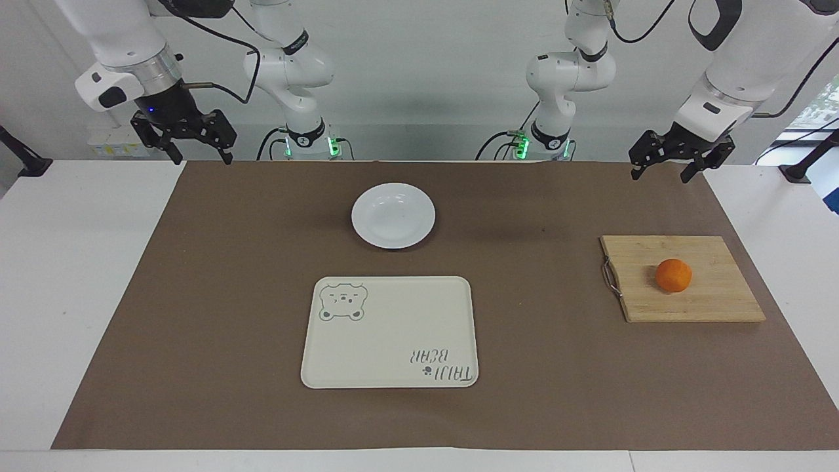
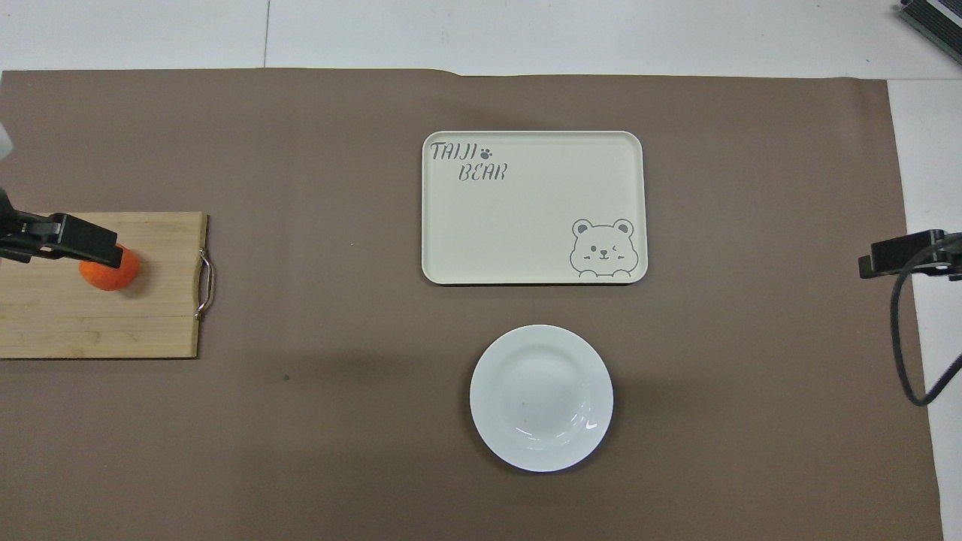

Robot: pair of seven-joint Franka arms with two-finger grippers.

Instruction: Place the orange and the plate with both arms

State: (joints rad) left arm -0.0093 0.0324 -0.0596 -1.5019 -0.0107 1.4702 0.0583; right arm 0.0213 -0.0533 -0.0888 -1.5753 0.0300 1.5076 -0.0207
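Note:
The orange (image 1: 673, 275) lies on a wooden cutting board (image 1: 708, 295) toward the left arm's end of the table. The white plate (image 1: 393, 215) sits on the brown mat, mid-table, nearer to the robots than the cream bear tray (image 1: 390, 331). My left gripper (image 1: 662, 176) is open and empty, raised high over the mat's edge, well clear of the orange. In the overhead view one of its fingers (image 2: 79, 242) overlaps the orange (image 2: 113, 275). My right gripper (image 1: 202, 158) is open and empty, raised over the mat's side edge at the right arm's end. The plate (image 2: 541, 397) is untouched.
The bear tray (image 2: 533, 207) holds nothing. The cutting board (image 2: 98, 323) has a metal handle (image 2: 204, 284) on the side that faces the tray. A brown mat (image 1: 229, 295) covers most of the white table.

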